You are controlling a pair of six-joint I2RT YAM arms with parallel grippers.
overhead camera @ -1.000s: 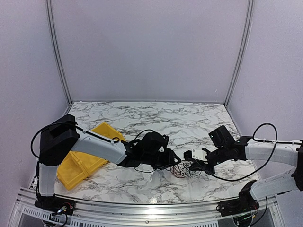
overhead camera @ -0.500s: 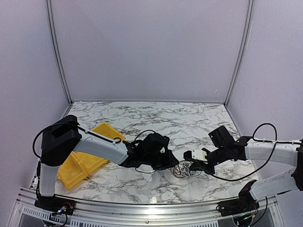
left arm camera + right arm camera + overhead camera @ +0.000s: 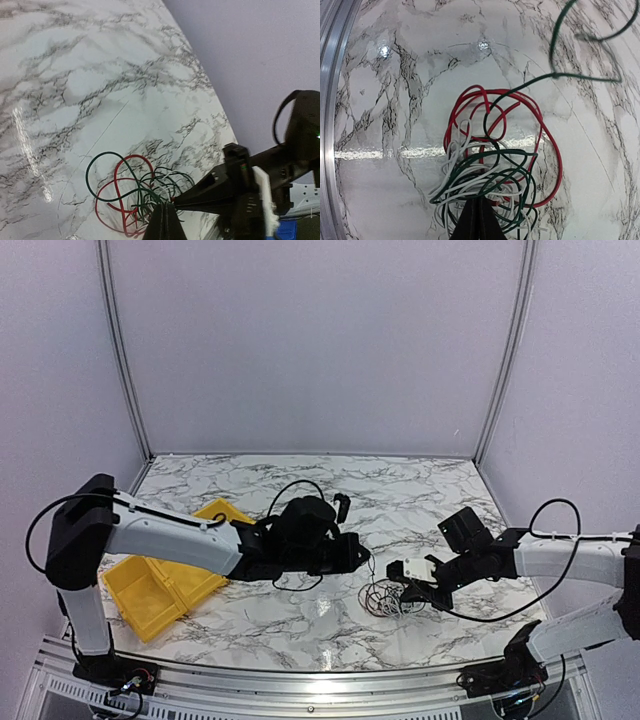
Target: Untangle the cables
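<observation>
Left pincer [image 3: 162, 216] is pinched shut on one green strand [image 3: 553, 55], its tips meeting at the 5 o'clock edge of the cables [image 3: 490, 172]. From my left wrist, the red and green loops fan out from those tips toward 10 o'clock over the marble table [image 3: 75, 75]. My right pincer [image 3: 479, 216] is closed too, nipping strands at the tangle's 6 o'clock edge, so the heap lies at 12 o'clock from it. The green strand climbs away from the heap toward 1 o'clock. From above, the tangle sits between both pincers.
</observation>
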